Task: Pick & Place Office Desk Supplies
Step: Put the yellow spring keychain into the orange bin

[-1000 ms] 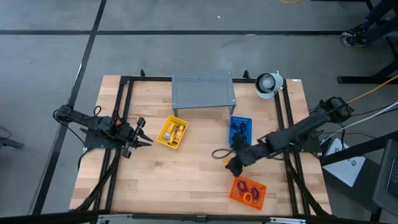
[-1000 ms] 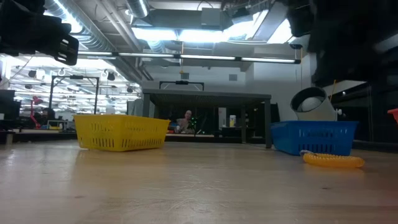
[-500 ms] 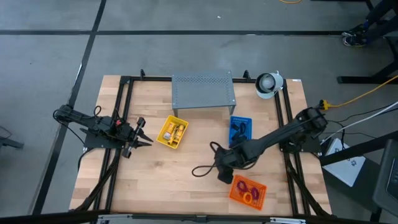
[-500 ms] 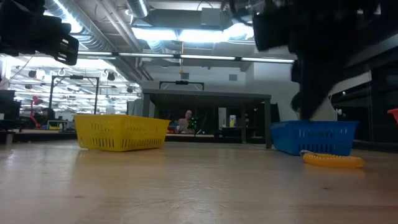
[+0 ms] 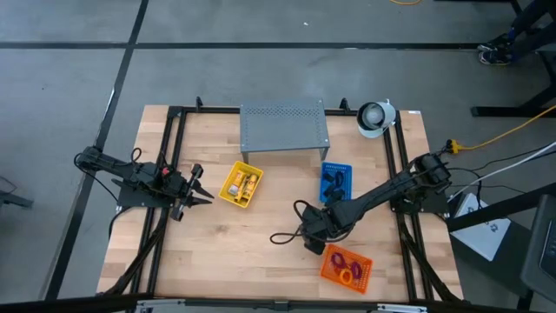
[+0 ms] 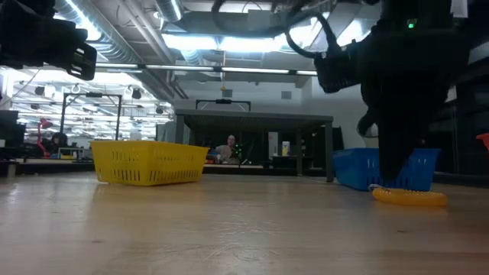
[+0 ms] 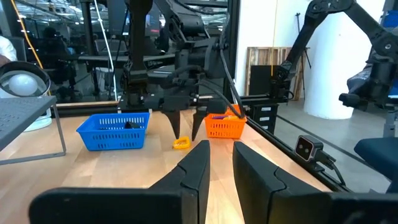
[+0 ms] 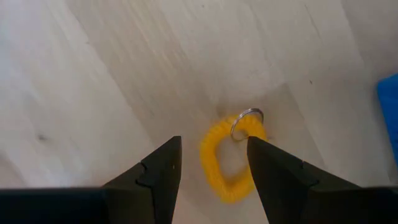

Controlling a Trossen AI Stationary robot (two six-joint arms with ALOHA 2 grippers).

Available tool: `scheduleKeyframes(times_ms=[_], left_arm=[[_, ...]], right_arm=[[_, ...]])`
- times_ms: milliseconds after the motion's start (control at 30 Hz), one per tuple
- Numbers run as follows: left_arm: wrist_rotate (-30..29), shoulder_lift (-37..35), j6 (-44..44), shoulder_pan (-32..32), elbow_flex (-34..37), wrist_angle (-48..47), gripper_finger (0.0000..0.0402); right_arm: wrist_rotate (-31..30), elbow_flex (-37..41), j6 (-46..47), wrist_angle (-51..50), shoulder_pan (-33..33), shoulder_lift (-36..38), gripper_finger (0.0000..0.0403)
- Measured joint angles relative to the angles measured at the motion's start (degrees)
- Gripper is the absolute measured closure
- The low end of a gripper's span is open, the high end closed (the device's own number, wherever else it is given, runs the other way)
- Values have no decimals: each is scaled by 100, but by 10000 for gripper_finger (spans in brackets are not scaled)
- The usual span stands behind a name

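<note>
A yellow coiled loop (image 8: 227, 168) with a small metal ring lies flat on the wood, near the orange tray (image 5: 347, 267). It also shows in the low view as the yellow loop (image 6: 409, 197). My right gripper (image 8: 213, 142) points down over it, open, one finger on either side and just above it. From the left wrist view the right gripper (image 7: 186, 132) hangs over the loop (image 7: 181, 143). My left gripper (image 5: 201, 187) waits nearly closed, near the table's left edge, beside the yellow tray (image 5: 241, 184) of yellow-and-white packets.
The blue tray (image 5: 336, 180) holds black clips. The orange tray holds purple and yellow loops. A grey perforated stand (image 5: 284, 126) and a white round object (image 5: 375, 117) sit at the far edge. Bare wood lies between the trays and the near edge.
My right gripper has come down toward the yellow loop. The loop has stayed where it was.
</note>
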State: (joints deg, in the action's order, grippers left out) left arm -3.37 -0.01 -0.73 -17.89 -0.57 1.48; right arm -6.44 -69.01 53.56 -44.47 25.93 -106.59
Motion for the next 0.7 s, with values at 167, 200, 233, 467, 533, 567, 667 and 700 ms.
scheduleKeyframes(times_ms=[167, 200, 233, 467, 533, 567, 667, 700], left_arm=[[0, 0, 0, 1, 0, 0, 334], [1, 0, 0, 1, -1, 0, 335], [1, 0, 0, 2, 0, 2, 336], [0, 0, 0, 0, -1, 0, 338], [2, 0, 0, 0, -1, 0, 338], [2, 0, 0, 0, -1, 0, 338], [2, 0, 0, 0, -1, 0, 339], [0, 0, 0, 0, 0, 0, 339]], right_arm=[[326, -4, 13, 308, -2, -408, 224], [381, -13, 99, 373, -2, -453, 228], [426, -27, 189, 384, -2, -518, 232], [417, -14, 641, 566, -93, -537, 288], [454, 0, 702, 763, -157, -495, 327], [458, 6, 716, 901, -194, -487, 350], [499, 23, 741, 1509, -319, -474, 388], [503, 31, 777, 1750, -363, -474, 386]])
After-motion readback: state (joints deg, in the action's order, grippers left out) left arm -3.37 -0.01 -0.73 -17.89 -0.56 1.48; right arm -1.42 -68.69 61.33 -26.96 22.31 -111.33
